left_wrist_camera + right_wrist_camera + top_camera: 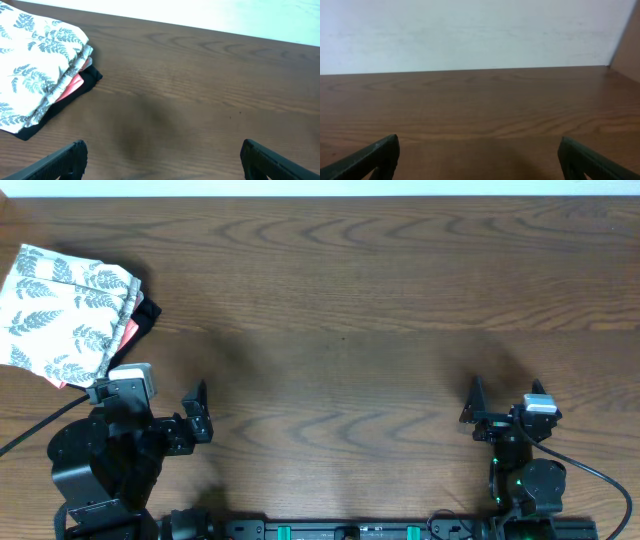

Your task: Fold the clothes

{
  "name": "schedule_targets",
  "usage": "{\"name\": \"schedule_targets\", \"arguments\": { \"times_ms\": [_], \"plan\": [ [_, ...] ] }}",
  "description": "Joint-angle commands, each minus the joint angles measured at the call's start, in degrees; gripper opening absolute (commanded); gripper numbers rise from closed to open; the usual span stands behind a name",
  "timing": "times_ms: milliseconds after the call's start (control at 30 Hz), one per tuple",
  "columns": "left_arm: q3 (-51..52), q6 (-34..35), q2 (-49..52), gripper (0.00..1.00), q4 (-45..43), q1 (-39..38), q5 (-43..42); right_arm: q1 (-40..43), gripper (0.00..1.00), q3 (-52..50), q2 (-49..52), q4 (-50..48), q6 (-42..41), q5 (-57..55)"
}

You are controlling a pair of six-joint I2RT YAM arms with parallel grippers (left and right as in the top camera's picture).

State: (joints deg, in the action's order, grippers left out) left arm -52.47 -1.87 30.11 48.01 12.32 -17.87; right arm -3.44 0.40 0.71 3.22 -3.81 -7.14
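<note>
The clothes are a white dress with grey-green fern print, lying folded on top of a small stack at the table's far left. It also shows at the upper left of the left wrist view. My left gripper is open and empty near the front left, to the right of and nearer than the stack, over bare wood. My right gripper is open and empty near the front right, over bare wood.
Under the dress lie a coral-pink garment and a black garment, their edges showing at the stack's right side. The brown wooden table ends at a white wall at the back.
</note>
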Motion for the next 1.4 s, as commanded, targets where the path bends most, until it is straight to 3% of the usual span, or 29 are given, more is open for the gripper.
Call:
{"name": "schedule_targets", "arguments": {
  "times_ms": [0, 367, 533, 800, 1133, 1367],
  "plan": [
    [0.09, 0.07, -0.22, 0.98, -0.02, -0.63, -0.55, 0.15, 0.99, -0.09, -0.17, 0.24, 0.72, -0.57],
    [2.27, -1.49, -3.39, 0.98, 3.15, -8.24, 2.93, 0.15, 0.99, -0.09, -0.17, 0.24, 0.72, -0.57],
    [12.11, -1.49, -8.41, 0.98, 0.76, -8.24, 3.67, 0.15, 0.99, -0.09, -0.17, 0.24, 0.72, -0.57],
    [33.68, -1.46, -21.81, 0.98, -22.73, -8.22, 3.78, 0.15, 0.99, -0.09, -0.17, 0.24, 0.72, -0.57],
    [52.22, -1.46, -29.16, 0.98, -54.23, -8.22, 5.97, 0.15, 0.99, -0.09, -0.17, 0.24, 0.72, -0.57],
    [52.24, -1.46, -30.01, 0.98, -53.70, -8.22, 6.99, 0.15, 0.99, -0.09, -0.17, 0.24, 0.72, -0.57]
  ]
}}
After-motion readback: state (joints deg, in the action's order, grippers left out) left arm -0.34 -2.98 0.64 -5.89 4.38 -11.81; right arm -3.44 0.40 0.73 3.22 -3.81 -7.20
